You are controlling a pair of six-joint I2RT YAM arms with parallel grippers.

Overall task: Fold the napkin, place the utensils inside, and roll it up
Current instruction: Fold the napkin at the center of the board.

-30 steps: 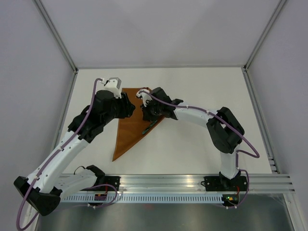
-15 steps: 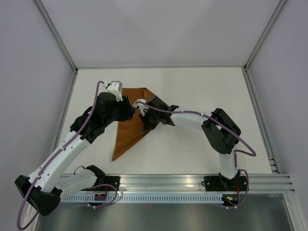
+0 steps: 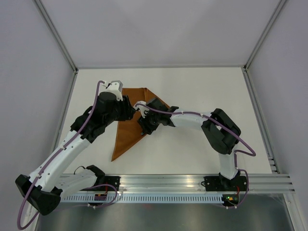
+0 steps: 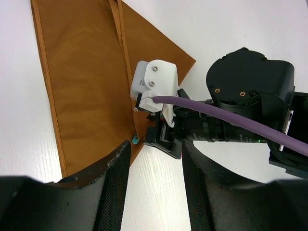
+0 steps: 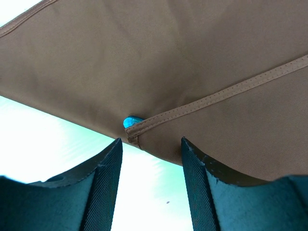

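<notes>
The rust-orange napkin (image 3: 126,130) lies folded on the white table, a long point toward the near edge. In the right wrist view a hemmed flap of the napkin (image 5: 168,62) lies over the knife, and only the knife's teal-green handle tip (image 5: 131,121) peeks out at the fold's corner. The left wrist view shows the same tip (image 4: 135,140) at the napkin's (image 4: 86,86) right edge. My right gripper (image 5: 151,149) is open just before that corner, holding nothing. My left gripper (image 4: 155,159) hovers open over the napkin, close behind the right gripper (image 3: 143,126).
The right arm's wrist and purple cable (image 4: 231,120) sit directly in front of the left fingers. The two arms nearly touch over the napkin. White walls enclose the table (image 3: 202,91); a metal rail (image 3: 192,182) runs along the near edge.
My right gripper carried the napkin's corner leftward over the knife, then opened and let it go. The flap now lies flat. The left arm barely moved.
</notes>
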